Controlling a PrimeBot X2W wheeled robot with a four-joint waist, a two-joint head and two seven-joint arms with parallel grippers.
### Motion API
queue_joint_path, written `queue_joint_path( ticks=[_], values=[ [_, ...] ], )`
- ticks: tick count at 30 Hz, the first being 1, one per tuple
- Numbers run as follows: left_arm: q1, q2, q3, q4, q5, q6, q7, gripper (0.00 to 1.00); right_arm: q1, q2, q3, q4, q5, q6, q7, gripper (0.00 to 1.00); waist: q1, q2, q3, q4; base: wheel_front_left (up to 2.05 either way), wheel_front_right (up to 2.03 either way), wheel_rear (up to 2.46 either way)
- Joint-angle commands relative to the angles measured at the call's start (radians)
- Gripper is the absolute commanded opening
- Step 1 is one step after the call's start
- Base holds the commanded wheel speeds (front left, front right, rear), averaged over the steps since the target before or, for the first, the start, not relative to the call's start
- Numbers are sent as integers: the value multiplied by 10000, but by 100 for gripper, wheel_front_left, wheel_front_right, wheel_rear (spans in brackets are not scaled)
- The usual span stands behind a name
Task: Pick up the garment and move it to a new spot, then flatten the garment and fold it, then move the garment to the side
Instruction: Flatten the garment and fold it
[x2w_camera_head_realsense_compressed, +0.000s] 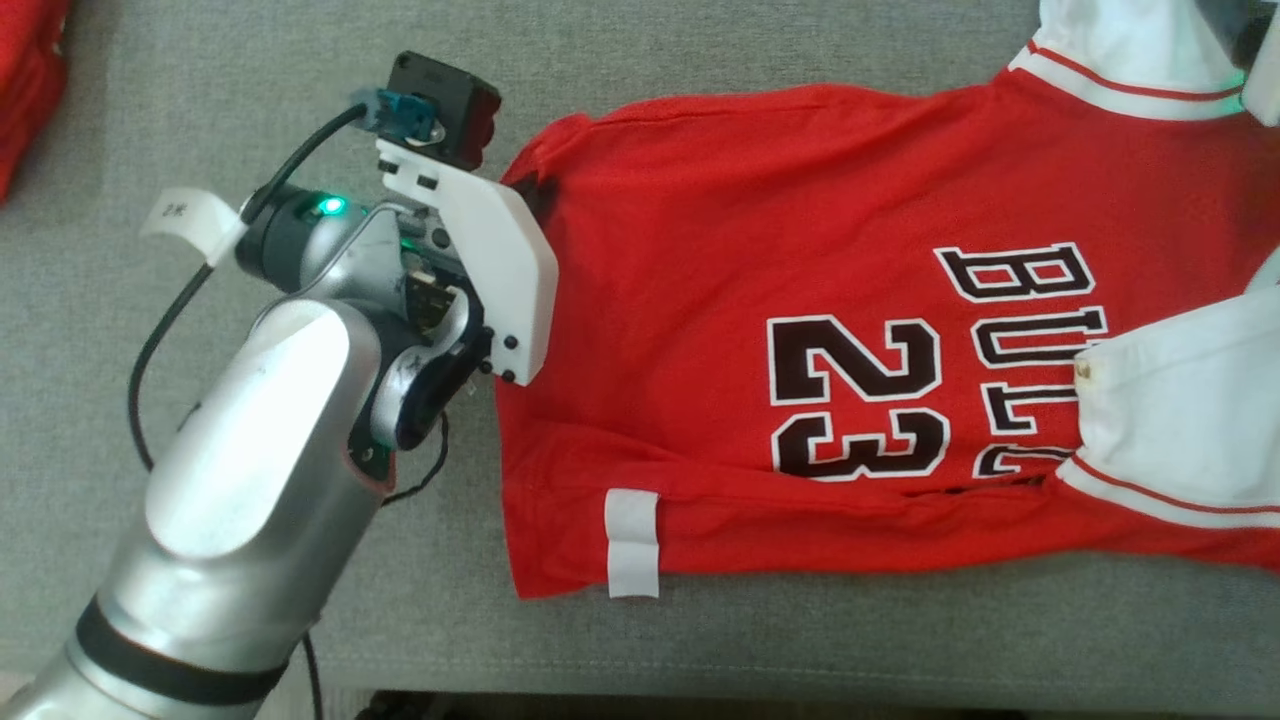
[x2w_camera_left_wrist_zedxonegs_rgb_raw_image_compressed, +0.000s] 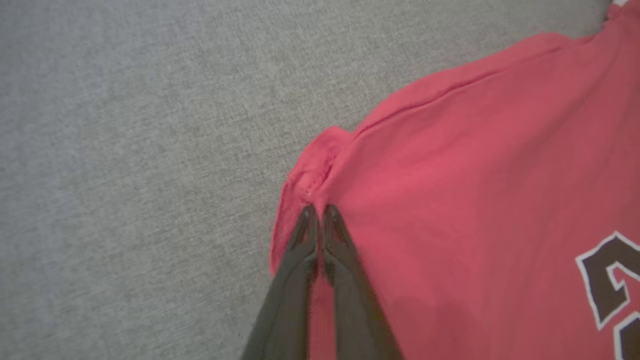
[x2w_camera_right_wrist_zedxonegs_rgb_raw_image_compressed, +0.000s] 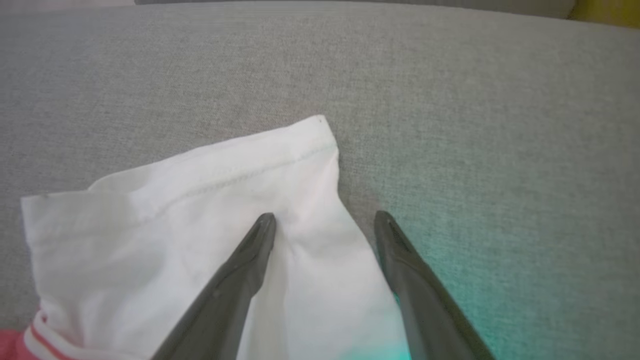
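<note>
The garment (x2w_camera_head_realsense_compressed: 720, 250) is a red jersey with white sleeves and a black, white-edged "23" and lettering on its face. It lies spread flat, print up, on the grey fabric surface (x2w_camera_head_realsense_compressed: 700, 60), hem toward the robot's left, with one sleeve (x2w_camera_head_realsense_compressed: 1180, 420) folded over the lettering. The far hem corner (x2w_camera_left_wrist_zedxonegs_rgb_raw_image_compressed: 312, 170) is puckered, and a white tab (x2w_camera_head_realsense_compressed: 632, 543) sits near the near corner.

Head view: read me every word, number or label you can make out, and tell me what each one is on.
"23", black with white outline, on the red jersey.
"BUL", further letters partly under the white sleeve, same jersey.
White tag on the black cable: marks too small to read.
White strip at the jersey's hem: no text visible.
</note>
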Motion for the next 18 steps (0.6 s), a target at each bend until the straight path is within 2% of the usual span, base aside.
queue_joint_path(
  ticks=[1, 6, 7, 8, 18],
  values=[
    [-110, 210, 217, -253, -43, -38, 70, 0, -322, 45, 201, -137, 36, 67, -136, 100, 0, 0, 36, 56, 0, 0, 0],
    [-117, 145, 98, -183, -94, -111, 87, 0, -477, 71, 295, 317, -43, 67, -396, 100, 0, 0, 5, 197, 0, 0, 0],
    [-115, 128, 74, -158, -115, -129, 91, 0, -495, 95, 343, 446, -67, 67, -420, 71, 0, 0, -10, 222, 0, 0, 0],
    [-119, 100, 54, -138, -141, -147, 86, 0, -520, 125, 389, 532, -67, 67, -492, 0, 0, 0, -17, 247, 0, 0, 0],
    [-520, -50, 622, -202, -251, 171, -551, 0, -1237, 39, 476, 663, 203, 67, -2406, 0, 0, 0, 235, 72, 0, 0, 0]
  ],
)
